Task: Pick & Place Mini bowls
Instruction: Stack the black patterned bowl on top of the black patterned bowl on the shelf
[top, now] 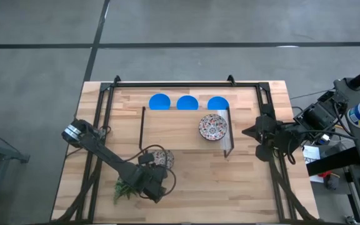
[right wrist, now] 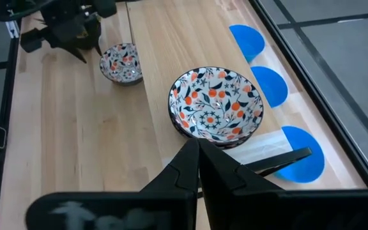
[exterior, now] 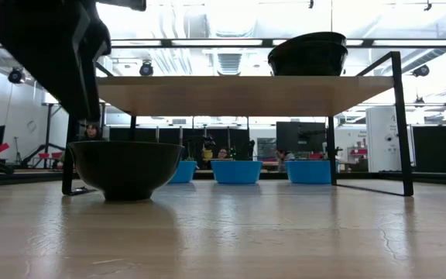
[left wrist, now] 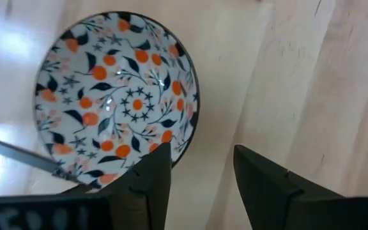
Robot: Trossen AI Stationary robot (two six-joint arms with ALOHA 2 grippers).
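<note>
One patterned mini bowl (top: pixel 163 157) stands on the table on its base; it also shows in the left wrist view (left wrist: pixel 117 96) and as a dark bowl in the low view (exterior: pixel 126 169). My left gripper (left wrist: pixel 200 182) hovers open just above it, at its rim, touching nothing. Another patterned bowl (right wrist: pixel 216 105) sits on the rack's wooden top (top: pixel 213 127), seemingly stacked on one more. Three blue bowls (top: pixel 187 102) stand on the table under the rack's far edge, half hidden by its top. My right gripper (right wrist: pixel 199 160) waits shut to the right of the rack (top: pixel 254 132).
A black-framed rack with a wooden top (top: pixel 167 128) covers the table's middle; its legs (exterior: pixel 399 124) stand on the boards. A small green plant (top: pixel 125 187) lies by my left arm near the near edge. Bare wood lies near and right of the rack.
</note>
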